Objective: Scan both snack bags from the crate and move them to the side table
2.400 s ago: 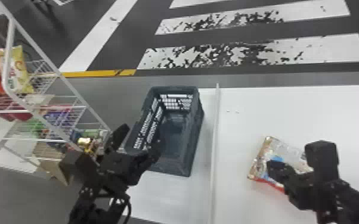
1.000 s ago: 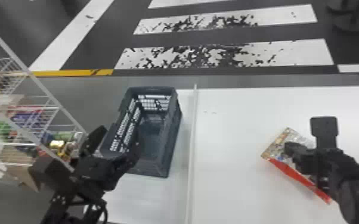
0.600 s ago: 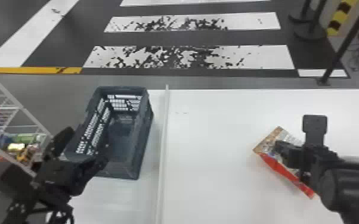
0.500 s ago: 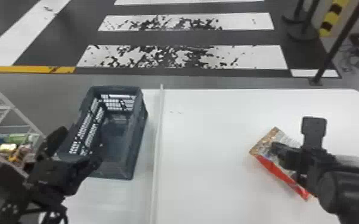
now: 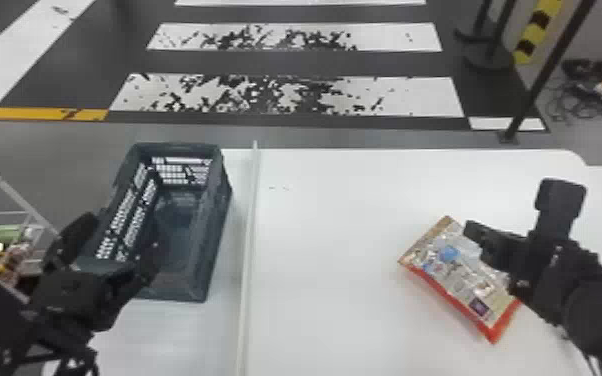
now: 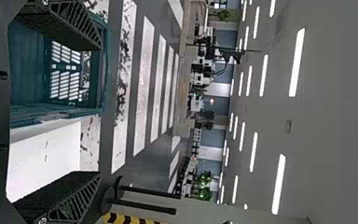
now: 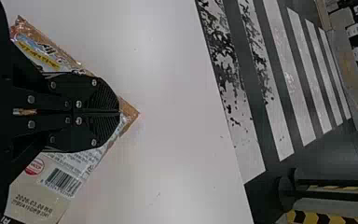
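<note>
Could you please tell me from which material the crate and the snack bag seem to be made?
The crate looks like rigid, dark blue-grey plastic, mostly matte: its walls have regular rows of openings, as if moulded. The snack bag seems to be thin, glossy printed film, with bright glints on its wrinkled surface; whether it has a foil layer I cannot tell.

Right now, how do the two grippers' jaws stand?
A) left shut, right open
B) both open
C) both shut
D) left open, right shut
D: the left gripper has its jaws wide apart, while the right gripper has its jaws together over the snack bag.
</note>
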Tool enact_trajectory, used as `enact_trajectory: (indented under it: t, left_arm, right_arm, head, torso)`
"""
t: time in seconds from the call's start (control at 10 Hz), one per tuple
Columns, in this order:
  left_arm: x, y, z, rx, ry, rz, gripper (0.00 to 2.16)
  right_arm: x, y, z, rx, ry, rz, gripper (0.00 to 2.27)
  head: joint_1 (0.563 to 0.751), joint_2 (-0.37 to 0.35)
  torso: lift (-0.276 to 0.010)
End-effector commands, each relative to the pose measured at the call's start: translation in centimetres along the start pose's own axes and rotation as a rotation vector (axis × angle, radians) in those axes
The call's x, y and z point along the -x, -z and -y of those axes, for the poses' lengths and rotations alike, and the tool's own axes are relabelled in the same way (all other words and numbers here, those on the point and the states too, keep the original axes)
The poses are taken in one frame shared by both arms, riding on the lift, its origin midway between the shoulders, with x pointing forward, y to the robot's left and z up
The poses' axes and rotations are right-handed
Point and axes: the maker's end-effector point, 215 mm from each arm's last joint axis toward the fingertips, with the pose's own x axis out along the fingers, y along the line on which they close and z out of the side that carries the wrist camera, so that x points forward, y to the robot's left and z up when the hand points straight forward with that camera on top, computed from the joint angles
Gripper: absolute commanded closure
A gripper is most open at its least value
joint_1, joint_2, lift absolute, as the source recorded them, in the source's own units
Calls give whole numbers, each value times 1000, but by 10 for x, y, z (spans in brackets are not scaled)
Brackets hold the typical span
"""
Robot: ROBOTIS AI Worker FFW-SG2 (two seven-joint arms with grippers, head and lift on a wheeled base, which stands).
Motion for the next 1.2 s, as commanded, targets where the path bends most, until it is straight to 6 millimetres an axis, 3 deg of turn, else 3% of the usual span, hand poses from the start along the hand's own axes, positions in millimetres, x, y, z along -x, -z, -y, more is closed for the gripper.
enact_trajectory:
  t: [0.0,0.2,0.5,1.1]
  left_arm:
    - [-1,-1,1,0,4,5,36]
    - [-3,-1,2,4,8,16,36]
    - [-4,3,4,12,16,35,36]
    - [-2,-2,4,7,19,62,36]
  right_arm:
    - [6,-8,23,-22,35,20,2240]
    - [13,-4,61,-24,98,22,2240]
    - [16,8,102,-20,150,2,2240]
    - [16,24,107,-21,145,-18,2240]
  head:
    - [695,30]
    - [695,-7]
    - [695,-71]
    - [695,-110]
  torso:
    - [-29]
    - [-29]
    - [-29]
    - [-29]
